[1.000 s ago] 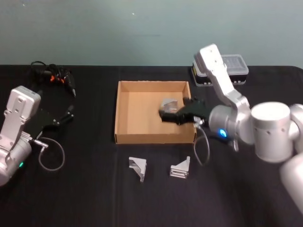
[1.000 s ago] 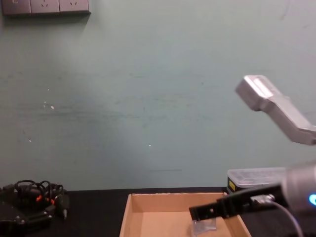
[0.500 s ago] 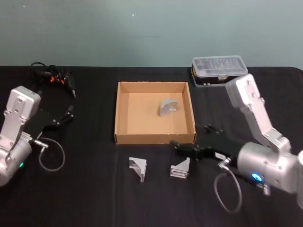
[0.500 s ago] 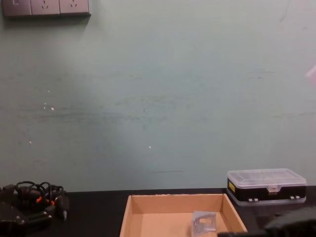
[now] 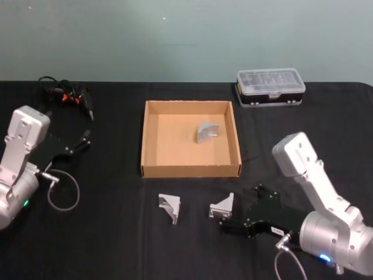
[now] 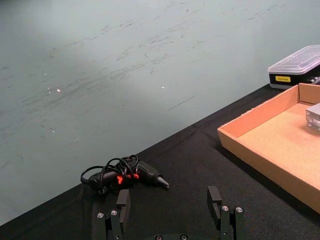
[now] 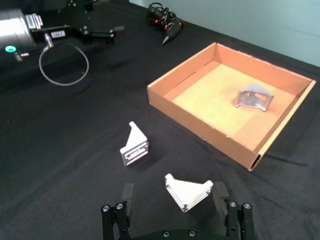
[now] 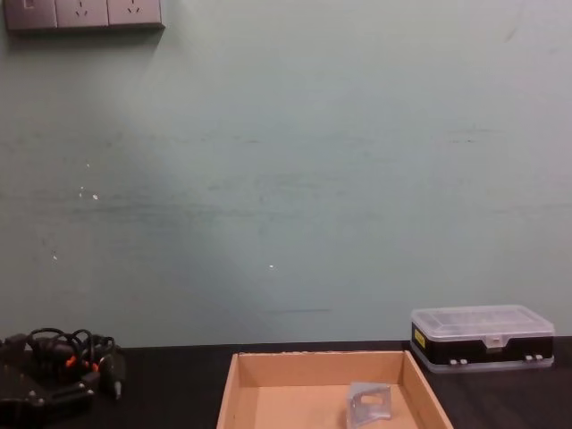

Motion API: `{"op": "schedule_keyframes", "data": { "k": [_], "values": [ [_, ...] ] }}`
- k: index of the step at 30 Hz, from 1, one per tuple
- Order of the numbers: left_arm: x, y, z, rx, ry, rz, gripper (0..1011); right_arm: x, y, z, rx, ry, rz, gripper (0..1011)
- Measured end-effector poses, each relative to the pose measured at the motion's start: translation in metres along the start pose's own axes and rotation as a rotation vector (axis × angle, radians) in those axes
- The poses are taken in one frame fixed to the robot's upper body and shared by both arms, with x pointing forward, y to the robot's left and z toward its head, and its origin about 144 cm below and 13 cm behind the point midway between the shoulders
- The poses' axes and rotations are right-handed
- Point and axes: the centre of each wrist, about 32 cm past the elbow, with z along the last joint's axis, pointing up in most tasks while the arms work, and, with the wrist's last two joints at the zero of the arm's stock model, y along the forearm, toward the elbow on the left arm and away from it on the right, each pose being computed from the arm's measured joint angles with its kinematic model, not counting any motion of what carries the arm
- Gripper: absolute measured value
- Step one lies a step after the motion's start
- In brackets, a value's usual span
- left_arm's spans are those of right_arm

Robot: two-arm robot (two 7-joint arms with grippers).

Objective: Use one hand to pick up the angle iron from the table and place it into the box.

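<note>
Cardboard box (image 5: 189, 170), metal angle iron (image 5: 222, 207), matt table (image 5: 105, 233)

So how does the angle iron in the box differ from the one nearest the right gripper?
The boxed angle iron lies on the floor of the box; the other angle iron lies on the table, in front of the box. The boxed one has no gripper near; the other lies just beyond the open fingers of the right gripper, ungripped. Both are silver-grey brackets of like shape. The left gripper idles far left.
</note>
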Motion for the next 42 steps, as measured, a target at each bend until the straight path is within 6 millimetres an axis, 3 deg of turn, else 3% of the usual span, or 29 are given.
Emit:
{"op": "schedule_keyframes", "data": {
  "k": [9, 42],
  "values": [
    [0.0, 0.0, 0.0, 0.0, 0.0, 0.0, 1011, -0.002, 0.011, -0.01, -0.017, 0.003, -0.01, 1000],
    [0.0, 0.0, 0.0, 0.0, 0.0, 0.0, 1011, 0.004, 0.047, -0.017, -0.028, 0.048, -0.073, 1000]
  ]
}}
